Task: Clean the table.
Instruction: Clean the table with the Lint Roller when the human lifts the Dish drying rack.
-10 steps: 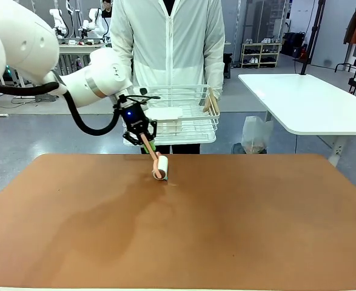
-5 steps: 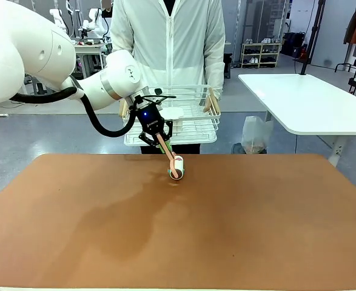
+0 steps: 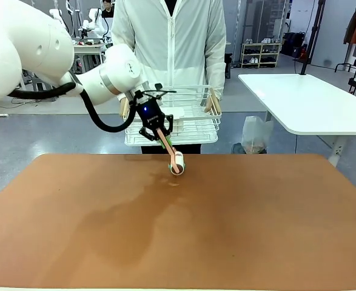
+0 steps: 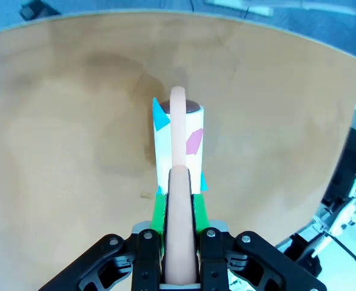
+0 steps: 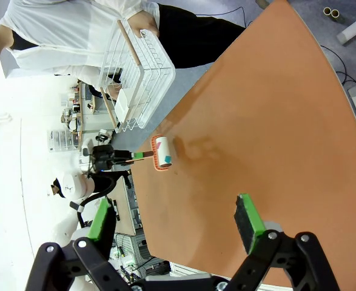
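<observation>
Table: large matte reddish-brown table (image 3: 238,236) with a thin pale edge, spread across the near foreground and reaching to the person at the far side.
Tool: lint roller (image 3: 177,163) with a white paper roll and a peach-pink handle, held tilted over the far middle of the top; contact with the surface impossible to tell.
Markings: teal and pink patches stuck on the roll in the left wrist view (image 4: 179,142); any print too small to read.
Left gripper (image 3: 164,138): clenched on the roller's handle, green pads (image 4: 159,212) pressed against both sides of it.
Right gripper (image 5: 174,217): released, jaws spread wide with nothing between them, high above the table's near part.
Person (image 3: 171,42): in a white zipped jacket, standing at the far edge.
Basket: white wire basket (image 3: 196,130) with pale wooden grips, carried in both hands just beyond the roller.
Background: smaller white table (image 3: 305,103) at the far right, clear plastic bag (image 3: 255,134) on the floor beside it.
</observation>
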You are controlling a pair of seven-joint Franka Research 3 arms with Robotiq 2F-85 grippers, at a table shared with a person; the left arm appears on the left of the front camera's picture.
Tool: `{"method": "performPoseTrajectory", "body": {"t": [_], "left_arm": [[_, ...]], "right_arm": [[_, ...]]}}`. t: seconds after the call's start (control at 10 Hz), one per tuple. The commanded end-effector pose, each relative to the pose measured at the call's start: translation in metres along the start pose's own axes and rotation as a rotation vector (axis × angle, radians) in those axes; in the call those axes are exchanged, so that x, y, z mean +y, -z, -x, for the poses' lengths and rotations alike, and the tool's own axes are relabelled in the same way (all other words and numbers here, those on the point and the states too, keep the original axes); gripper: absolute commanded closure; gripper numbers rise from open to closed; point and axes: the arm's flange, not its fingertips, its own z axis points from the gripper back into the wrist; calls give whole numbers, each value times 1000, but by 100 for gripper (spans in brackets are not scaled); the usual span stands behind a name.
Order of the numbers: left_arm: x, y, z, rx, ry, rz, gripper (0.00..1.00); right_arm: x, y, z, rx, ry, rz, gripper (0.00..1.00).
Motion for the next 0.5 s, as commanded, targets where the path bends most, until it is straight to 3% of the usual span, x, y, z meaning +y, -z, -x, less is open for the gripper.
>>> {"method": "performPoseTrajectory", "body": {"t": [0.0, 0.3, 0.4], "left_arm": [[0, -61, 36, -50, 11, 11, 79], [35, -119, 71, -59, 6, -13, 79], [62, -145, 90, -110, 30, -56, 79]], "right_arm": [[0, -1, 2, -4, -14, -20, 0], [0, -1, 2, -4, -14, -20, 0], [0, -1, 2, -4, -14, -20, 0]]}}
